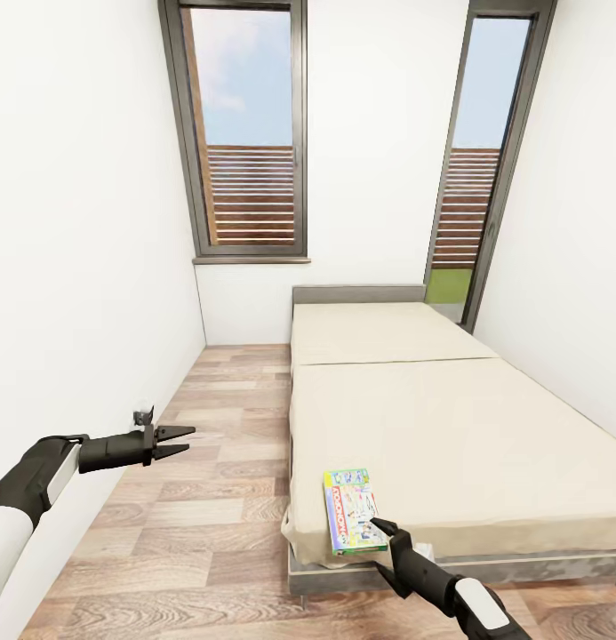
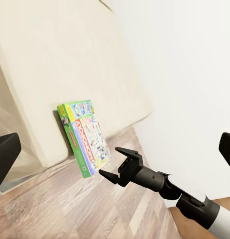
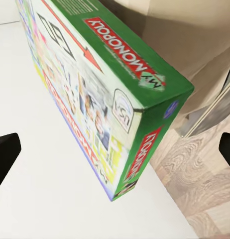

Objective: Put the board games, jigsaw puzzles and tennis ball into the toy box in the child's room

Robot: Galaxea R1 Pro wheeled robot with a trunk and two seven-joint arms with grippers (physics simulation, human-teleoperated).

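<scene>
One board game (image 1: 352, 511), a flat green Monopoly box with a cartoon cover, lies at the near left corner of the bed (image 1: 450, 400). My right gripper (image 1: 379, 524) is open at the box's near end, just above the bed's edge. In the right wrist view the box (image 3: 95, 84) sits close ahead between my spread fingertips (image 3: 5, 152). The left wrist view shows the same game (image 2: 85, 137) and the right gripper (image 2: 115, 167) close by its near edge; I cannot tell whether they touch. My left gripper (image 1: 185, 442) hangs open over the floor, well left of the bed.
A strip of wood-plank floor (image 1: 228, 444) runs between the white left wall (image 1: 85, 267) and the bed. Two tall grey-framed windows (image 1: 250, 133) stand in the far wall behind the low grey headboard (image 1: 356, 293). Another white wall borders the bed's right side.
</scene>
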